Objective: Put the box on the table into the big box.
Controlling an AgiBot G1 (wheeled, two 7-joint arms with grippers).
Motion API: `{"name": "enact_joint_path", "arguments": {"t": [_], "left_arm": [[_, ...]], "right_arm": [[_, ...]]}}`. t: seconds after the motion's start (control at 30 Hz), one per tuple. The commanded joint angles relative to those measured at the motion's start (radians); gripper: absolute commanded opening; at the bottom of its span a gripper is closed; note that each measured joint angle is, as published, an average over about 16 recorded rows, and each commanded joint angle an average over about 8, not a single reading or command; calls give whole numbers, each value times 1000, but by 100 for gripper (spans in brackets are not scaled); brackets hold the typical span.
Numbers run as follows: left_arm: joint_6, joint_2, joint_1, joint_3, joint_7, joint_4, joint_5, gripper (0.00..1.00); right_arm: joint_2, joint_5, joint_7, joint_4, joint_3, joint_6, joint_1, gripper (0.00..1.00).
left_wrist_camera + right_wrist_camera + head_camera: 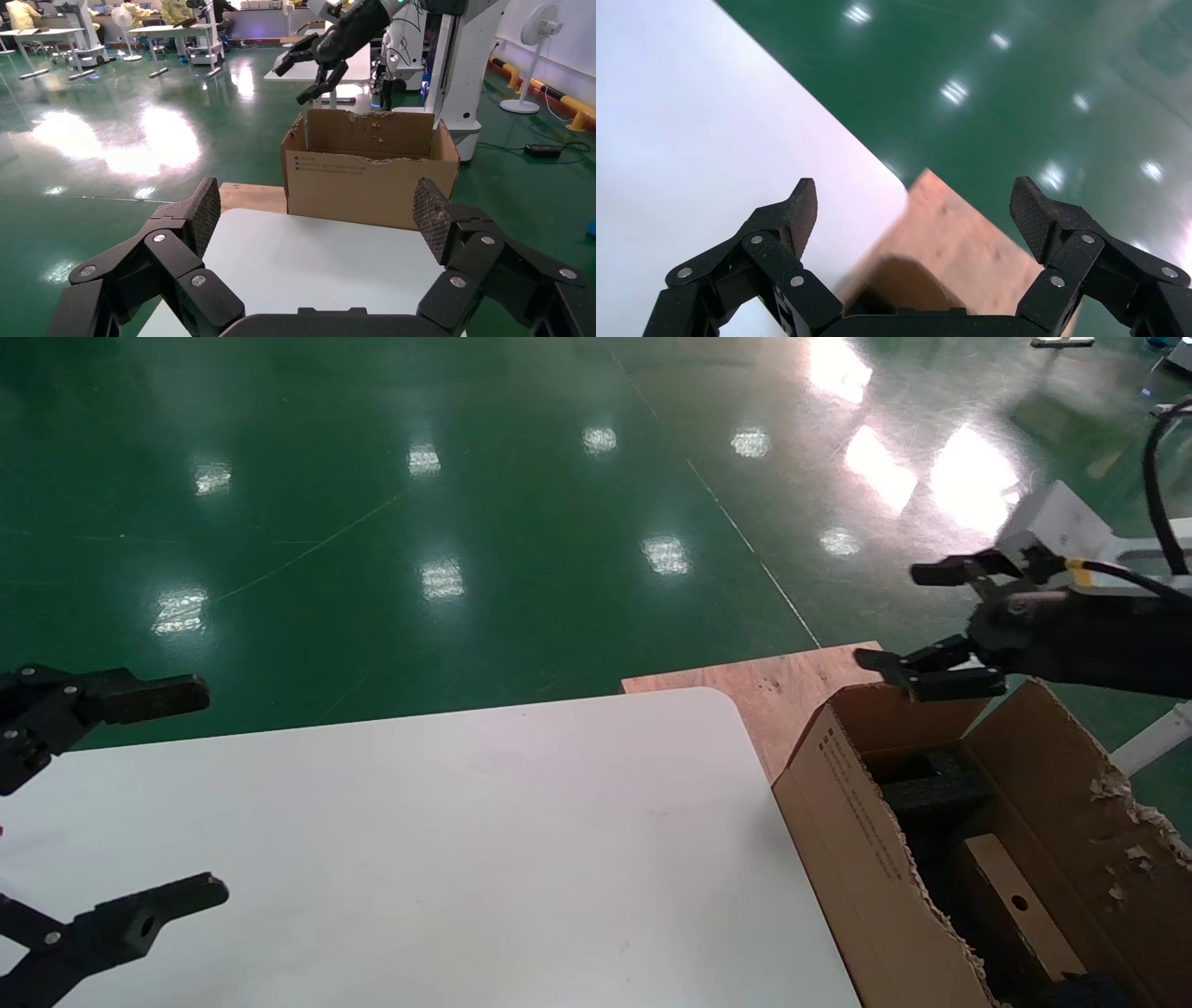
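A shiny green floor (466, 477) and a bare white table (447, 840).
The box (1015, 905) already lies inside the big box (838, 822). The right gripper (908, 631) hangs spread wide above it, holding nothing. The left gripper (158, 794) waits wide apart over the table.

Bright overhead glare on green floor (521, 523), motion-blurred wrist view

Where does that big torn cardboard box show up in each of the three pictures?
Head view: the big box sits at lower right, beside the table, under the open right pincer.
Left wrist view: it stands centre, beyond the table's far edge.
Right wrist view: only a blurred brown edge, possibly the box; cannot tell.
Shared landmark: the white table's rounded corner.
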Motion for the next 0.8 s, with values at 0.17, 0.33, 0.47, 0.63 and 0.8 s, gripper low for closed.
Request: {"name": "enact_joint_path", "arguments": {"t": [0.17,0.33,0.47,0.63,0.8], "left_arm": [[0,0,0,0,0,0,0,100],[0,0,0,0,0,0,0,100],[0,0,0,0,0,0,0,100],[0,0,0,0,0,0,0,100],[0,0,0,0,0,0,0,100]], "right_arm": [[-71,11,-3,4,219,-77,-172,100],[-129,21,-5,8,400,-141,-314,100],[-177,29,-7,11,546,-192,-429,100],[-235,38,-10,14,728,-256,-572,100],[-295,48,-12,18,911,-320,-716,100]]}}
